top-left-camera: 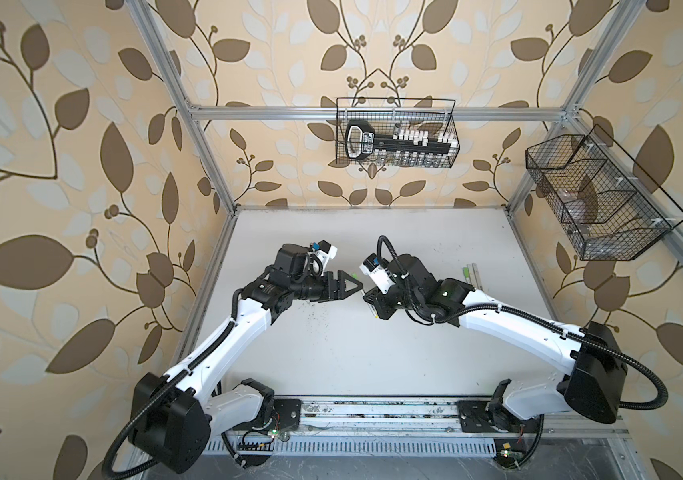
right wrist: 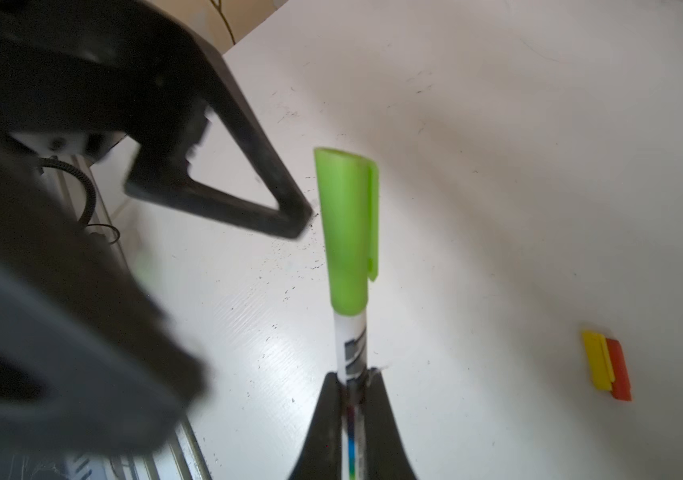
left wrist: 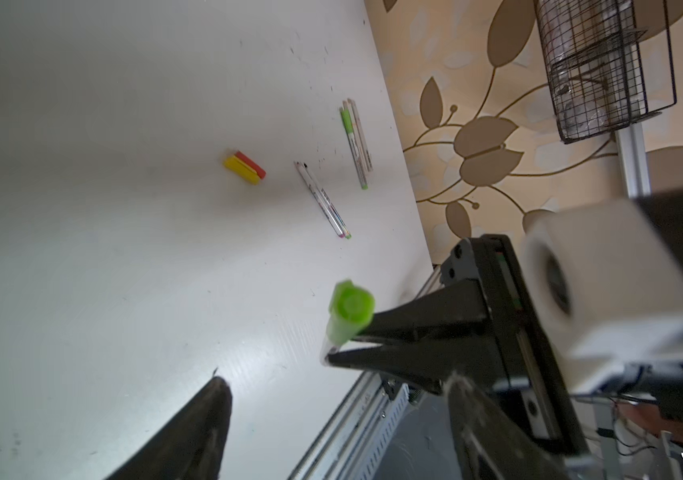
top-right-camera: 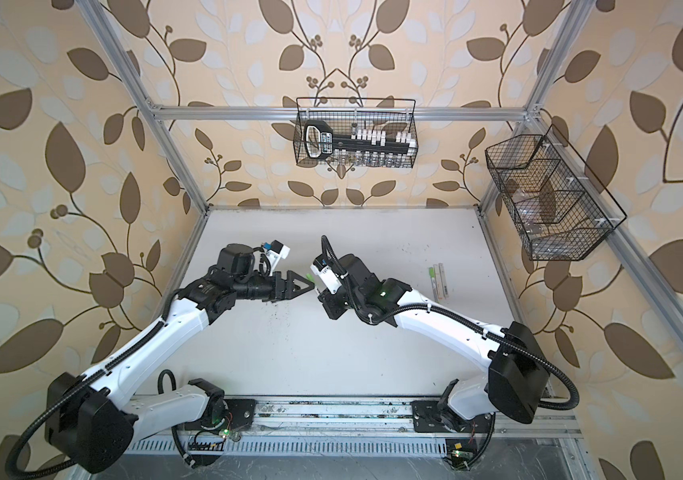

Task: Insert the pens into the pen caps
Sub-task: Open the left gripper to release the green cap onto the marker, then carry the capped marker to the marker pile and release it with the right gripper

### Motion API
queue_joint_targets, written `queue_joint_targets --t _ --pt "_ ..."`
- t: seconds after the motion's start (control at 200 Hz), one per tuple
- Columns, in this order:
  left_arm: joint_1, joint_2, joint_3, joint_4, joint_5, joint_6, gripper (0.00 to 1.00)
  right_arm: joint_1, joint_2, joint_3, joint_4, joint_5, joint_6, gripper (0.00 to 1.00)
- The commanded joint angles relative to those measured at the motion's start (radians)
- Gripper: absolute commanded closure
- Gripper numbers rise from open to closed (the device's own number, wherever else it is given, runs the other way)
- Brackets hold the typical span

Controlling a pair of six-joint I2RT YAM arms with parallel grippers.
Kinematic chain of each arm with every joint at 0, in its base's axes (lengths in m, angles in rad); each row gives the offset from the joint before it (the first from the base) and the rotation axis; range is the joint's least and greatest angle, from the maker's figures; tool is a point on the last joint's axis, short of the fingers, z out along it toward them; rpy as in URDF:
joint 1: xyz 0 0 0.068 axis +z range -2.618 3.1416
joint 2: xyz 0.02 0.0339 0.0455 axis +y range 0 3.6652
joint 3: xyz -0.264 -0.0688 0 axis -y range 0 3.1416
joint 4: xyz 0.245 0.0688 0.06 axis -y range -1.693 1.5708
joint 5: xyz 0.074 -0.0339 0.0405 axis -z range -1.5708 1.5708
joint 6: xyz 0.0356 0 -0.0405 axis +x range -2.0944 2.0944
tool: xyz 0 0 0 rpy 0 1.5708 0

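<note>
Both top views high at the front, looking down on the whole table (top-left-camera: 352, 353), near twins, left wrist view low, facing the right wall (left wrist: 497, 83), right wrist view close behind the pen (right wrist: 350, 340), both sharing pen and caps (right wrist: 599, 361).

Looks like a robotics lab cell: aluminium framing (top-left-camera: 269, 113), leaf-print wall panels (top-left-camera: 61, 208), hanging wire baskets (top-left-camera: 394, 162), white bench (top-left-camera: 352, 353), mounted robot arms (top-left-camera: 215, 349).
</note>
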Motion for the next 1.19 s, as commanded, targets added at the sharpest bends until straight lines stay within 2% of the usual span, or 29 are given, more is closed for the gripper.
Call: queue_joint_targets --t 0.0,0.155,0.35,0.5,0.645,0.875,1.05,1.19 --pt "0.068 -0.065 -0.003 0.019 -0.021 -0.021 0.01 -0.037 -0.026 -0.045 -0.069 0.044 0.043 1.0" --pt "0.1 -0.078 0.007 -0.072 -0.01 0.024 0.01 -0.137 -0.03 -0.067 -0.167 0.128 0.051 1.0" --pt "0.101 -0.094 -0.007 -0.134 0.0 0.062 0.01 -0.315 0.031 -0.048 -0.272 0.253 0.008 1.0" --pt "0.101 -0.098 -0.013 -0.16 0.029 0.089 0.01 -0.456 0.124 -0.005 -0.302 0.317 -0.03 1.0" --pt "0.101 -0.096 -0.017 -0.152 0.068 0.1 0.01 -0.541 0.226 0.039 -0.319 0.39 -0.053 1.0" --pt "0.101 -0.081 -0.021 -0.136 0.103 0.102 0.01 -0.621 0.349 0.096 -0.317 0.479 -0.082 1.0" --pt "0.101 -0.081 -0.033 -0.106 0.112 0.079 0.01 -0.65 0.39 0.127 -0.328 0.547 -0.099 1.0" --pt "0.1 -0.065 -0.043 -0.067 0.128 0.054 0.01 -0.65 0.412 0.138 -0.344 0.587 -0.113 0.93"
